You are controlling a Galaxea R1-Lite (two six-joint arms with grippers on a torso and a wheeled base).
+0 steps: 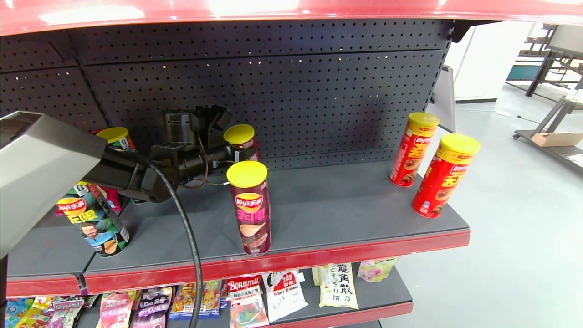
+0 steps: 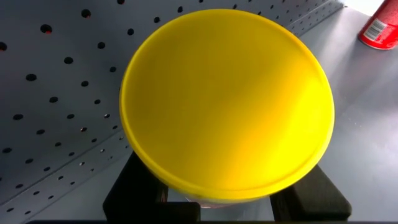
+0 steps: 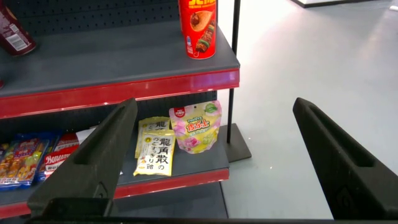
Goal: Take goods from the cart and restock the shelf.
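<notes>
While the left gripper (image 1: 229, 152) had its fingers clamped on the maroon cylindrical chip can with yellow lid (image 1: 240, 135), it sat at the back of the grey red-edged shelf (image 1: 346, 205), centre-left of frame; right gripper (image 3: 216, 109) fingers were spread wide.

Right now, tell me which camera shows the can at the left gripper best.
The head view: the can stands upright by the back panel, left gripper at it. The left wrist view gives its yellow lid from above.
</notes>
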